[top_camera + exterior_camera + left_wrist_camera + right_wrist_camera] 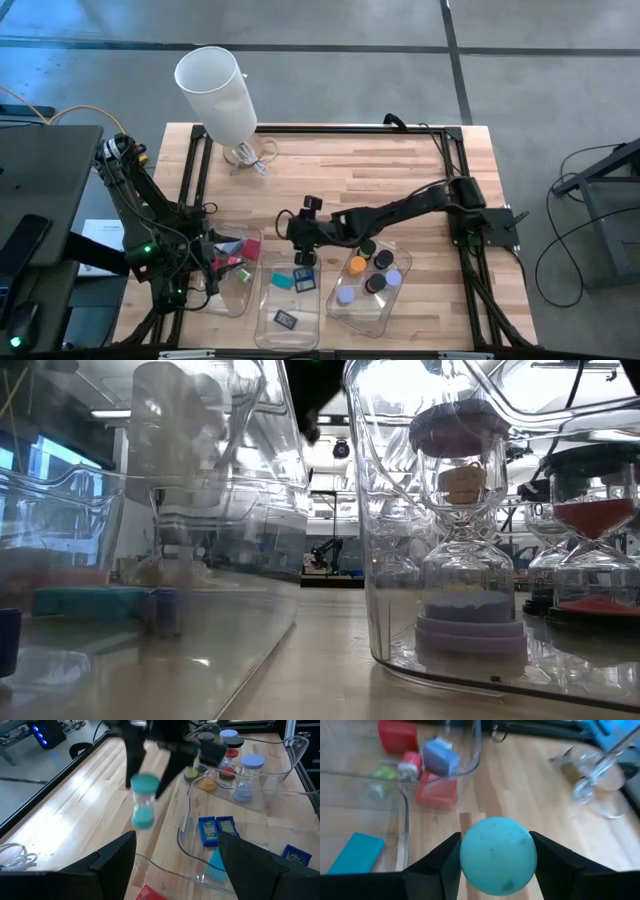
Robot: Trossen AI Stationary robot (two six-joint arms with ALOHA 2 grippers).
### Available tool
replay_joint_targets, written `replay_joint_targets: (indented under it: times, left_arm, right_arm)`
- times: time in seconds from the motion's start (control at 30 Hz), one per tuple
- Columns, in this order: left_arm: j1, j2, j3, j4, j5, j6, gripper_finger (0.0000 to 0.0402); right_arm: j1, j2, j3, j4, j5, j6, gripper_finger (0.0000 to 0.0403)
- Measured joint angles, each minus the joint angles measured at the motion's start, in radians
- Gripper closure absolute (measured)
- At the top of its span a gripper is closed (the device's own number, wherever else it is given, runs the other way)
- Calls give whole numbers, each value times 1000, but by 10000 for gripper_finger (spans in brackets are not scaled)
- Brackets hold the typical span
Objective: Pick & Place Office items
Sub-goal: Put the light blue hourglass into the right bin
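My right gripper (497, 851) reaches in from the table's right to the middle (302, 248) and is shut on a teal hourglass (143, 802). Near the front edge stand three clear trays. The left tray (240, 298) holds red and pink pieces (436, 794), the middle tray (268, 325) holds teal and blue blocks (216, 831), and the right tray (352, 318) holds hourglasses with round caps (250, 762). My left gripper (177, 840) hangs open over the left tray (222, 262), with nothing between its fingers. My right gripper pinches the hourglass's round teal top cap (497, 832) between its two fingers (451, 854), one on each side. The fingers come slanting down from the table's right. The hourglass hangs below them, roughly upright, its lower bulb (143, 820) apparently clear of the wood.
A tall white cylinder (218, 92) stands at the far left, with a clear stand and wire (250, 160) beside it. Black frame rails (350, 128) run round the table. Bare wood lies between the trays and the far rail. The low view looks through the tray walls at a purple hourglass (470, 530).
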Motion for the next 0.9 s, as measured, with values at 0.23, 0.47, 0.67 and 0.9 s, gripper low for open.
replay_joint_targets:
  times: [0.23, 0.47, 0.67, 0.9]
  left_arm:
    - [1, 0, 0, 2, -5, 0, 128]
    - [15, -1, 0, 6, -16, 14, 128]
    - [50, 0, 0, 8, -11, 14, 128]
    - [89, 0, 0, 19, -11, 15, 128]
  right_arm:
    - [75, -138, 3, -59, 33, 8, 214]
    - [222, -303, 4, -117, 36, 73, 214]
    - [387, -367, 4, -135, 72, 175, 214]
    - [543, -367, 4, -248, 182, 427, 214]
